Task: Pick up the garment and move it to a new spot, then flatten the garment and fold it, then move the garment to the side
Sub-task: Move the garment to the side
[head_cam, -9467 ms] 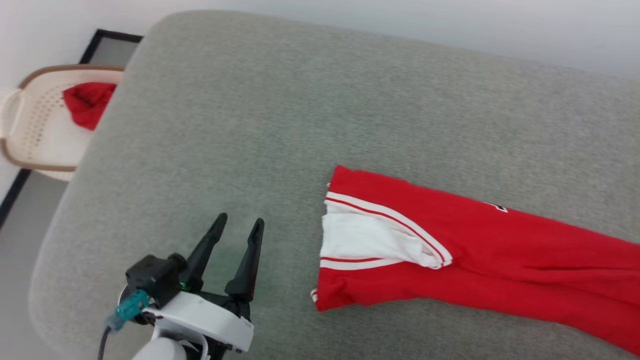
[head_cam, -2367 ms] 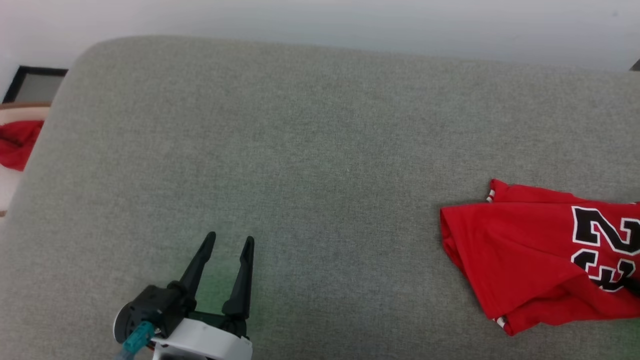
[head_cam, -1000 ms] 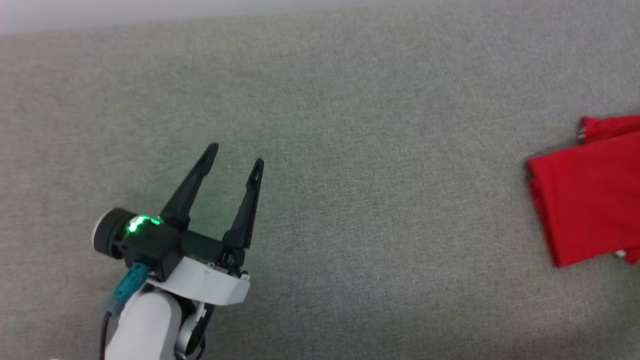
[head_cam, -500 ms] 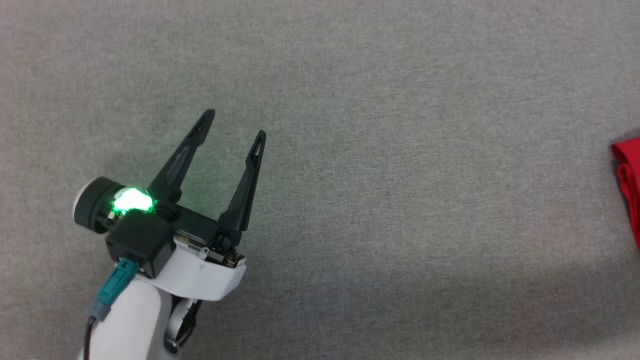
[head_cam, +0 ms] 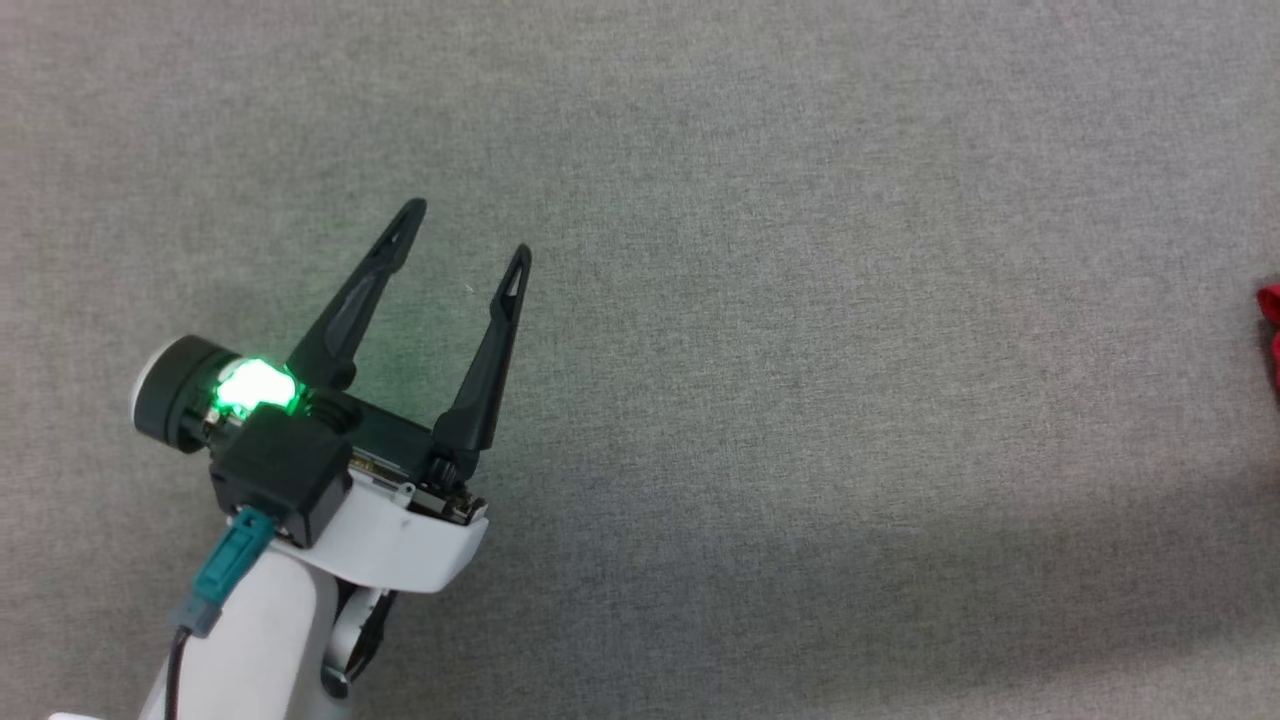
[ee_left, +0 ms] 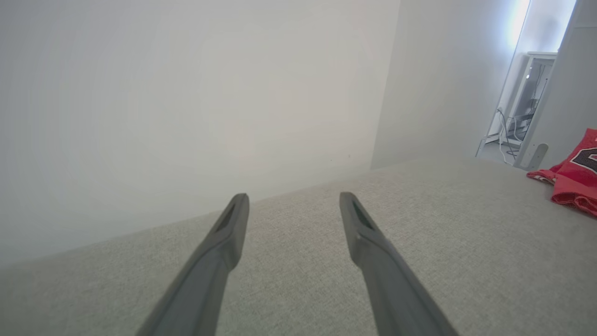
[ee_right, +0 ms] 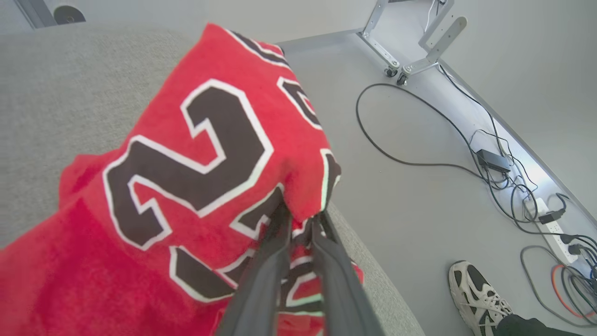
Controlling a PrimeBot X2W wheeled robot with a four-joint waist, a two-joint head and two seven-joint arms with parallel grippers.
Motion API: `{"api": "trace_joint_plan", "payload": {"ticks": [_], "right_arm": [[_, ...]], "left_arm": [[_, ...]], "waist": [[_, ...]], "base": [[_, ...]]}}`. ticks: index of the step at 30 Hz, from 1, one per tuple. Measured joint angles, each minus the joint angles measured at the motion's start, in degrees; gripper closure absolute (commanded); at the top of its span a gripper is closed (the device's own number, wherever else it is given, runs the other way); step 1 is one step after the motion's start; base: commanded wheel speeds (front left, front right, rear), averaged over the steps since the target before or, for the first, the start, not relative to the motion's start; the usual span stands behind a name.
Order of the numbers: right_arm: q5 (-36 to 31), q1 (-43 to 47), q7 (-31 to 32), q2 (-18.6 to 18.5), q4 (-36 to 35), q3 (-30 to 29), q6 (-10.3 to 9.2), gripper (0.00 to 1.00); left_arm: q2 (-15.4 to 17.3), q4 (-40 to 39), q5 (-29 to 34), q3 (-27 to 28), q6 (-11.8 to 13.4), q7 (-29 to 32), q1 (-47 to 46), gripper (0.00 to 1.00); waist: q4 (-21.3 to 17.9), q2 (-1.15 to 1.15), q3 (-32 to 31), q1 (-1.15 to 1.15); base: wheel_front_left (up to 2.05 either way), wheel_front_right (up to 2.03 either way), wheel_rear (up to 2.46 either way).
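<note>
Fingers of the right gripper [ee_right: 302,217] rise from the bottom of the right wrist view almost together, clamped on a fold of the red jersey [ee_right: 186,154]. The cloth bunches up at the grip, its black, white-edged number turned to the camera, and spreads down onto the grey upholstered surface [ee_right: 56,93] close to that surface's edge. Past the edge lies the grey floor [ee_right: 410,210], where a person's white sneaker [ee_right: 473,289] stands at the lower right, with loose black cables [ee_right: 419,158] and a white power strip [ee_right: 550,219] farther out. In the head view the left gripper [head_cam: 466,230] is at the lower left over the upholstered surface [head_cam: 800,300], its two dark fingers spread wide with nothing between them and a green light [head_cam: 255,385] glowing on the wrist; a sliver of the jersey [head_cam: 1270,310] shows at the right edge, well apart from it. The left wrist view looks along the left gripper [ee_left: 293,198], fingers parted, across the surface [ee_left: 419,224] to the jersey [ee_left: 576,179] crumpled at the far right, and to a pale wall [ee_left: 186,93] behind.
</note>
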Motion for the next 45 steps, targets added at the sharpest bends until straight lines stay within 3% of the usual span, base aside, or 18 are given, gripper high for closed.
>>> {"api": "trace_joint_plan", "payload": {"ticks": [1,2,18,29,45], "right_arm": [[-0.02,-0.26,-0.56,-0.01,0.41,0.09,0.00,0.23],[-0.20,-0.41,-1.13,-0.01,0.64,0.42,0.00,0.00],[2.43,1.47,-2.18,0.60,-4.87,11.25,0.00,0.00],[9.60,8.71,-0.12,5.28,-16.55,22.07,0.00,0.00],[13.67,22.18,-8.05,12.45,-36.29,31.66,0.00,0.00]], "left_arm": [[-0.03,0.10,0.02,0.00,0.16,-0.02,0.01,0.00],[-0.04,0.30,0.02,0.03,0.32,-0.04,0.03,0.00],[-3.58,6.94,-3.09,1.92,1.68,-1.59,5.73,0.00],[-5.05,10.78,-4.16,5.76,1.41,-1.63,10.54,0.00],[-7.81,16.53,-4.98,10.43,0.45,-1.76,14.21,0.00]], "waist": [[0.06,0.00,-0.21,0.00],[0.11,0.00,-0.48,0.00],[3.27,0.00,-9.53,0.00],[7.71,0.00,-16.67,0.00],[12.87,0.00,-23.03,0.00]], "base": [[0.00,0.00,0.00],[0.00,0.00,0.00],[0.00,0.00,0.00],[0.00,0.00,0.00],[0.00,0.00,0.00]]}}
